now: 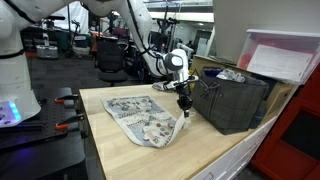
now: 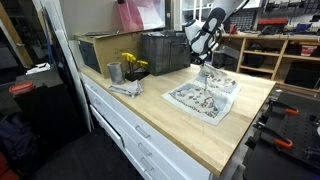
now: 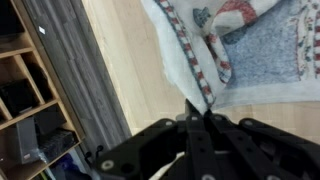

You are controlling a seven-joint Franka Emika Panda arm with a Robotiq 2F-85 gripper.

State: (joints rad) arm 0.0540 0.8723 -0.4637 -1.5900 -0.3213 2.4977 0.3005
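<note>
A patterned cloth (image 1: 140,118) lies spread on the wooden table (image 1: 215,145) in both exterior views, its corner nearest the dark basket pulled up off the surface. My gripper (image 1: 183,103) hangs above that corner, shut on the cloth's edge. From the opposite side, the cloth (image 2: 200,98) rises in a thin peak to the gripper (image 2: 204,70). In the wrist view the black fingers (image 3: 190,140) meet on the white hem of the cloth (image 3: 235,50), which hangs away from them over the pale wood.
A dark mesh basket (image 1: 232,98) with crumpled items stands close beside the gripper. A metal cup (image 2: 114,72) and yellow-handled tools (image 2: 133,64) sit near the table's far corner. A grey bin (image 2: 100,48) stands behind them. Drawers run under the table's front edge (image 2: 150,135).
</note>
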